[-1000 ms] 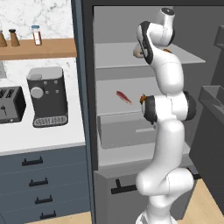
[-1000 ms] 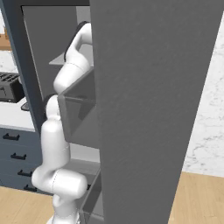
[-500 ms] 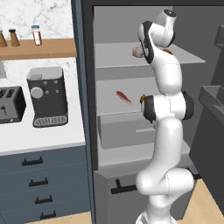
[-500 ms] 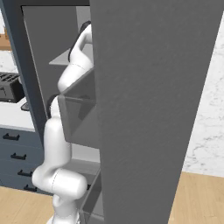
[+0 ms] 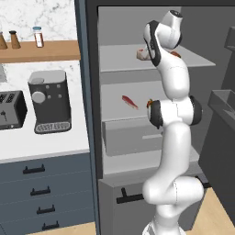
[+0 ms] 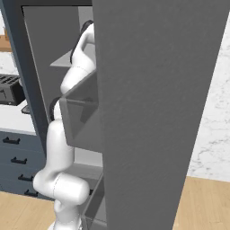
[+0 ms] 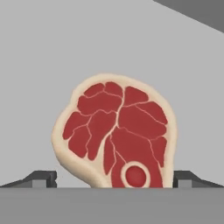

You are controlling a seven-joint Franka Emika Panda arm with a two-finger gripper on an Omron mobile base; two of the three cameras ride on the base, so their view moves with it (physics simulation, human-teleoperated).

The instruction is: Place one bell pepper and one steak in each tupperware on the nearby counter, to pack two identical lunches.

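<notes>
Fridge shelf (image 5: 197, 62) holds one steak (image 7: 117, 135) between spread fingertips (image 7: 43, 177)

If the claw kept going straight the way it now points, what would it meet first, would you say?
Most likely the steak: it lies dead ahead between the open claw's tips, on the grey shelf. How far off it lies is unclear.

A steak (image 7: 117, 134) lies flat on the grey upper fridge shelf (image 5: 124, 57). On the white tabletop (image 5: 27, 142), a coffee machine (image 5: 49, 102) stands at 3 o'clock of a toaster (image 5: 10, 109).
</notes>
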